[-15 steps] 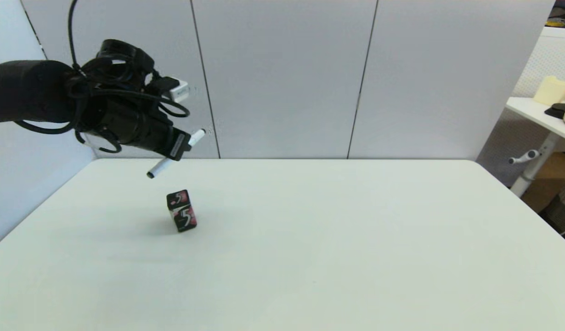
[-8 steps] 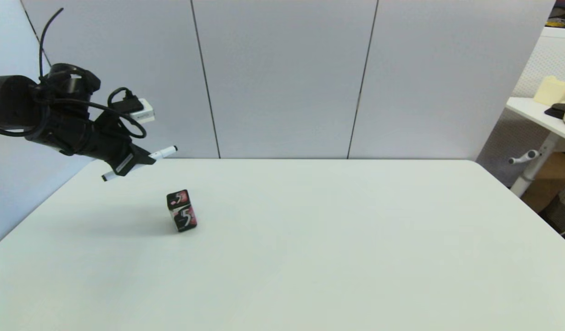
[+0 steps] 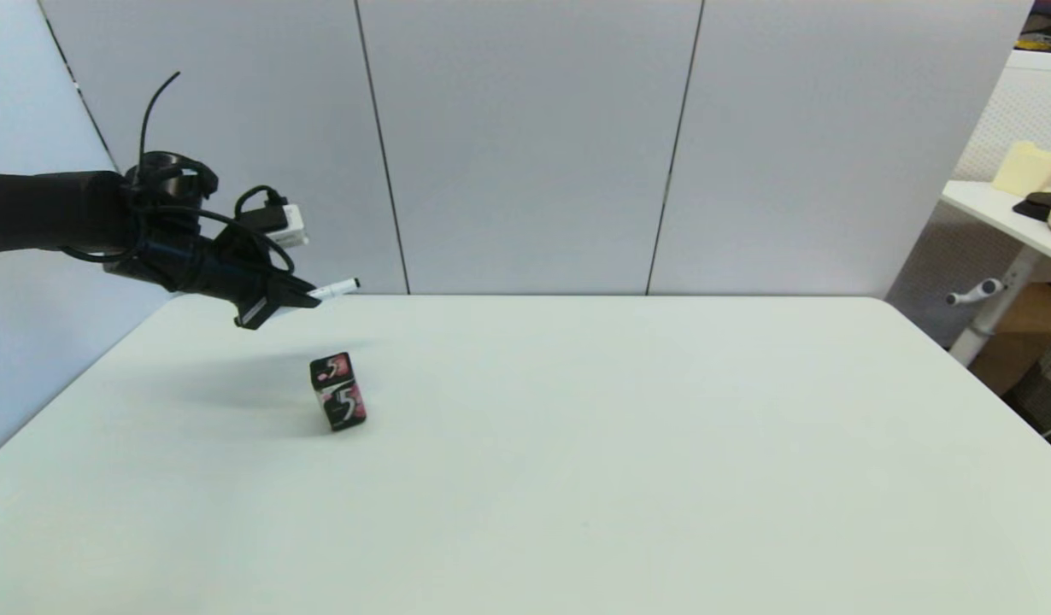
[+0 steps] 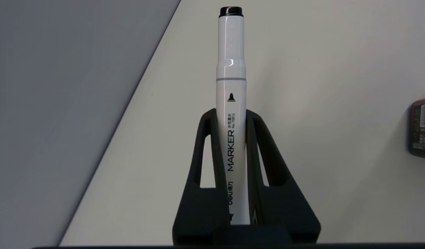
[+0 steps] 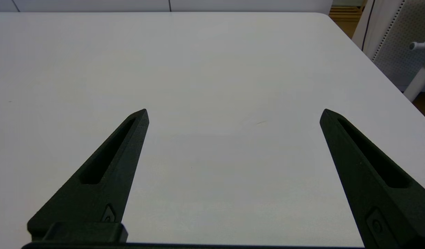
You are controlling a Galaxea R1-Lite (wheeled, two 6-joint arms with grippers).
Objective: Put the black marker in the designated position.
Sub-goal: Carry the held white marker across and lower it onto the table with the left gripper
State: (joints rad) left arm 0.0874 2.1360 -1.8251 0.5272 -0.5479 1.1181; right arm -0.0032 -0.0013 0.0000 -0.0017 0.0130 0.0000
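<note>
Currently the black marker (image 4: 231,103) is clamped lengthwise in the left gripper (image 3: 273,301), raised behind the "5" box (image 3: 338,392); the right gripper (image 5: 233,114) is held wide.

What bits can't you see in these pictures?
- Black marker: its back end, hidden inside the left gripper in the left wrist view.
- Small black box: cut off by the picture's edge there; in the head view its print is too small.
- Right gripper: outside the head view.

Right hand (image 5: 233,114) spread wide, above white table (image 5: 212,62)
</note>
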